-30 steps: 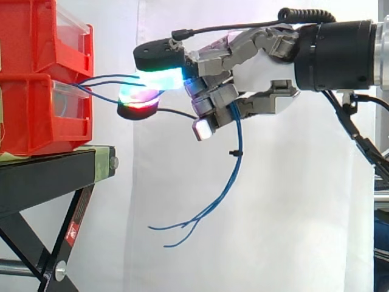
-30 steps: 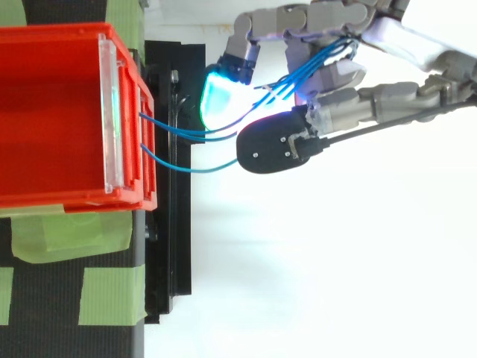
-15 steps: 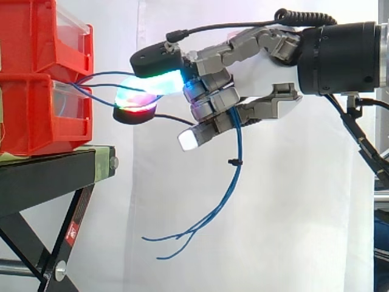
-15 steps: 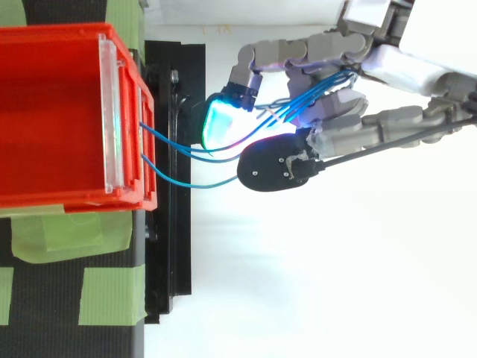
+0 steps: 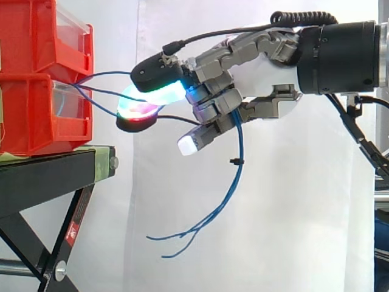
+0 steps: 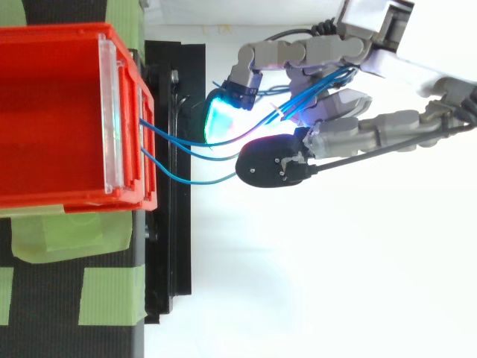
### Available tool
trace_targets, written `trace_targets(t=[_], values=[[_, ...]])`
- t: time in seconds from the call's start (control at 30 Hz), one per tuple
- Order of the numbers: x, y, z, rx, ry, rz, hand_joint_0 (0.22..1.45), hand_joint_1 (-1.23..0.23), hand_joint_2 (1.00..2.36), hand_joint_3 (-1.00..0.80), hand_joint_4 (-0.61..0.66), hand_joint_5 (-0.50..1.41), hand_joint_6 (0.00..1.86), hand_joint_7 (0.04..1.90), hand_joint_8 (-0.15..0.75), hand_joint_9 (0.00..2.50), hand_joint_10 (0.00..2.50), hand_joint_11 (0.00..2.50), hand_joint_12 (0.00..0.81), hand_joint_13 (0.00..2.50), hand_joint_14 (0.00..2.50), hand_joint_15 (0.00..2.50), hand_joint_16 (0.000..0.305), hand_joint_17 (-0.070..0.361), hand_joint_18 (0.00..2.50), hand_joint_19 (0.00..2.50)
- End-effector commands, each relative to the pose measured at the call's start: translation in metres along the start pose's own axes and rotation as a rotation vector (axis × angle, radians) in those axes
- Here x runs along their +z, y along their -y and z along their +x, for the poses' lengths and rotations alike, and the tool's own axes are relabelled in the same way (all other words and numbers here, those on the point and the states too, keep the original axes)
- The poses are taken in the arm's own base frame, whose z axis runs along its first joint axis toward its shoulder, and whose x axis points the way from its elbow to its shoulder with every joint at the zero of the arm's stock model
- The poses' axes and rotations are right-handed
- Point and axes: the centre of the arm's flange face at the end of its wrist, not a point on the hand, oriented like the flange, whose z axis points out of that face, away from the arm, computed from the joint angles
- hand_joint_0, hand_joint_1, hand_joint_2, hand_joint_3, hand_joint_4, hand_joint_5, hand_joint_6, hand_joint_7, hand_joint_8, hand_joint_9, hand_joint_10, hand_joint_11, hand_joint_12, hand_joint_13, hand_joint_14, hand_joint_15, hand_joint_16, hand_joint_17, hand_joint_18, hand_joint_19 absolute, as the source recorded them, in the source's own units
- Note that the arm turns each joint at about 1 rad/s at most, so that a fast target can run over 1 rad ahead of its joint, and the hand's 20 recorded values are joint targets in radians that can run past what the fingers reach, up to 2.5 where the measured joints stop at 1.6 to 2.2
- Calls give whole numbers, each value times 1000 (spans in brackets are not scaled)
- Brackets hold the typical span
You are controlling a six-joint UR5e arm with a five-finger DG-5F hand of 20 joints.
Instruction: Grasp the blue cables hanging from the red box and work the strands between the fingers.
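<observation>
Hand (image 5: 264, 76) reaches in from the right in the side view, level with the red bins (image 5: 36, 79), its fingers curled and clamped on the blue cables (image 5: 239, 143). The bins are stacked two high on the black stand (image 5: 48, 176), their fronts near the stand's right edge. The strands leave the bin fronts, cross the gap to the glowing pads (image 5: 143, 106), pass between the curled fingers and hang below the hand, their loose ends splayed out in front of the white curtain (image 5: 292, 213).

From above, the hand (image 6: 339, 101) lies off the stand's right edge, apart from the red bins (image 6: 52, 112). The blue cables (image 6: 170, 136) come out of the bin front, cross the stand's edge (image 6: 175, 246) and run in between the thumb and the bent fingers (image 6: 298, 52), which close round them. Green tape (image 6: 104, 298) marks the stand's right edge.
</observation>
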Motion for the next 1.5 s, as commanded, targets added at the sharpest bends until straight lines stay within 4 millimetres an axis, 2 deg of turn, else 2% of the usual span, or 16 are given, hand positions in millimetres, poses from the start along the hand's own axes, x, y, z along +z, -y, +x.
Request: trace_targets(t=[0.0, 0.03, 0.1, 0.17, 0.23, 0.3, 0.33, 0.4, 0.43, 0.47, 0.53, 1.1, 1.27, 1.33, 1.43, 1.47], values=[[0, 0, 0, -2, 0, -1, 1009, -658, 1008, -134, 351, 511, 18, 1280, 417, 628, 2500, 2303, 507, 618, 2500, 1517, 62, 140, 991, 553], [0, 0, 0, -2, 1, -2, 1120, -644, 1011, 71, 328, 527, 17, 1282, 386, 646, 2500, 2280, 471, 596, 2500, 1499, 54, 122, 856, 552], [1, -1, 0, -8, 2, -5, 1211, -651, 1012, 159, 294, 566, 18, 1276, 372, 690, 2500, 2323, 463, 597, 2500, 1502, 52, 118, 702, 396], [1, 0, -1, -11, 3, -4, 1222, -650, 1012, 172, 277, 580, 19, 1285, 360, 719, 2500, 2338, 463, 607, 2500, 1505, 53, 119, 711, 381], [2, 0, -3, -6, 12, -13, 1092, -674, 1002, 180, 302, 594, 19, 1276, 375, 724, 2500, 2350, 483, 671, 2500, 1562, 59, 134, 1004, 581], [2, -1, -3, -4, 13, -15, 988, -676, 1001, 124, 363, 555, 19, 1250, 406, 694, 2500, 2296, 517, 683, 2500, 1560, 70, 158, 1046, 456], [3, -1, -3, -4, 14, -17, 876, -662, 1002, -73, 413, 556, 17, 1242, 435, 689, 2500, 2252, 546, 688, 2500, 1497, 81, 181, 1070, 306], [2, -1, -3, -3, 13, -15, 837, -642, 1003, -132, 425, 550, 19, 1237, 452, 687, 2500, 2257, 559, 690, 2500, 1478, 83, 186, 1044, 254], [3, -1, -4, -2, 15, -16, 797, -602, 1013, -368, 392, 534, 19, 1241, 423, 671, 2500, 2315, 537, 642, 2500, 1534, 73, 165, 976, 385], [3, 0, -4, -4, 14, -15, 778, -578, 1017, -418, 366, 519, 20, 1252, 404, 664, 2500, 2410, 512, 607, 2500, 1561, 64, 144, 934, 560], [3, 0, -5, -5, 16, -15, 785, -575, 1016, -492, 334, 510, 20, 1264, 396, 659, 2500, 2442, 499, 586, 2500, 1584, 58, 131, 916, 681], [4, -1, -5, -36, 21, -17, 812, -618, 1016, -574, 310, 509, 18, 1311, 399, 651, 2500, 2420, 493, 597, 2500, 1589, 57, 128, 962, 734], [6, -6, -6, -31, 29, -32, 875, -658, 1020, -421, 299, 499, 17, 1320, 402, 636, 2500, 2409, 484, 590, 2500, 1595, 54, 122, 977, 793], [8, -7, -7, -23, 39, -49, 986, -698, 1020, -127, 309, 453, 17, 1269, 403, 618, 2500, 2352, 486, 596, 2500, 1569, 56, 127, 980, 750], [10, -10, -8, -20, 48, -63, 1069, -693, 1017, 81, 292, 446, 17, 1242, 396, 620, 2500, 2316, 480, 585, 2500, 1534, 55, 123, 905, 647], [10, -9, -8, -20, 49, -64, 1081, -695, 1015, 89, 295, 448, 17, 1242, 395, 620, 2500, 2309, 481, 584, 2500, 1543, 55, 123, 894, 623]])
